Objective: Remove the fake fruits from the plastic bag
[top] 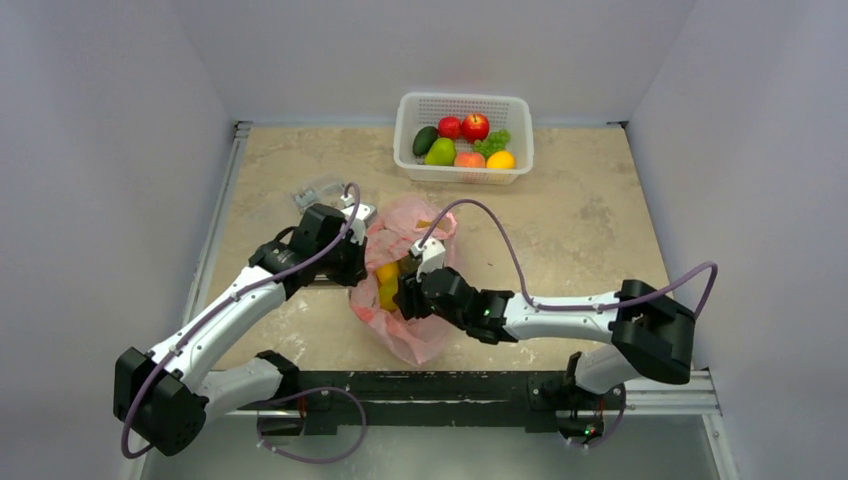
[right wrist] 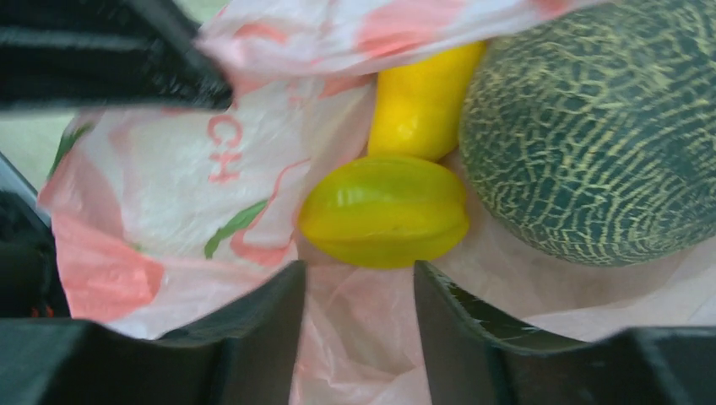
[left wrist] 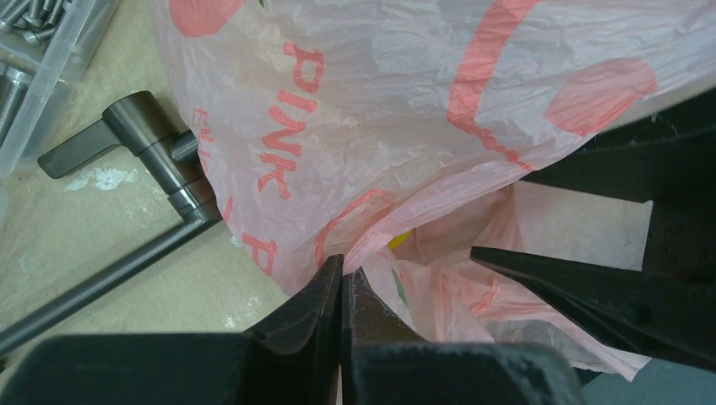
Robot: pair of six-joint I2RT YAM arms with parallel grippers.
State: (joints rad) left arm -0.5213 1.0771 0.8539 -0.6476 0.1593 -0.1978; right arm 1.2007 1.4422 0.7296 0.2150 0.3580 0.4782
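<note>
Bag (top: 410,338): pink and crinkly, in the middle of the table (top: 580,210), between the two arms.
Left gripper (left wrist: 342,283): closed tight, pinching the thin edge of the bag on its left side and holding the mouth open.
Right gripper (right wrist: 358,274): open, nothing between the fingers, tips just inside the bag mouth, reaching in from the right.
Fruits: three showing, all inside the bag, none out yet.
Star fruit (right wrist: 384,211): yellow-green and shiny, straight ahead of the open fingers, just past the tips, closest of the three.
Long way of the star fruit: lying across, from one finger toward the other, not pointing into the gap.
Yellow fruit (right wrist: 422,97): behind the star fruit, deeper in the bag, touching it.
Melon (right wrist: 583,135): big, green and rough, right beside the star fruit, off to one side of the fingers.
Nearer arm: the right one; the left one busy with the bag edge.
Next move, a guess: a small push straight ahead, then a squeeze on the star fruit. Maybe a wider gap or a wrist turn first, since it lies crosswise and looks wider than the gap.
Basket (top: 462,100): white, at the far edge, with other fruit inside, well apart from the bag.
</note>
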